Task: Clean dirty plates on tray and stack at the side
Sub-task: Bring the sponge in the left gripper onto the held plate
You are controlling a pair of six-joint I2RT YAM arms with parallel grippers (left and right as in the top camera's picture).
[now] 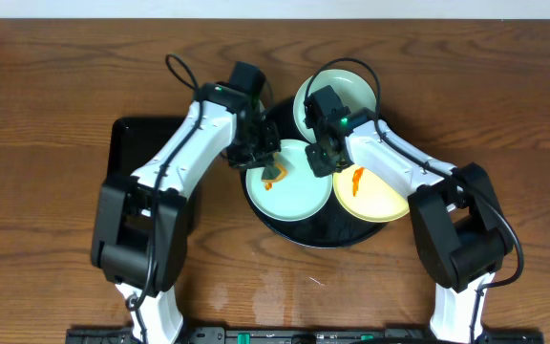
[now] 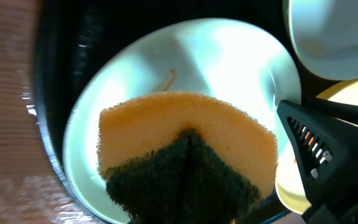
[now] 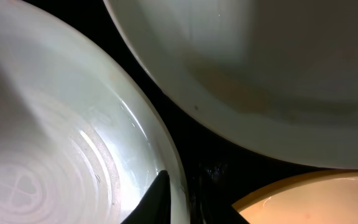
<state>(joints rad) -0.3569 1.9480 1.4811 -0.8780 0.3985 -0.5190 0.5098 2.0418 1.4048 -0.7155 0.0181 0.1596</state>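
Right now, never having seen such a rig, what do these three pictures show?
Two robot arms at a wooden table, each ending in a two-finger gripper. One picture looks down from above; the other two come from cameras on the wrists. A round black tray holds a front mint plate, a back mint plate and a yellow plate with an orange smear. The left gripper clamps an orange sponge over the front mint plate. The right gripper sits at that plate's rim; whether it grips is unclear.
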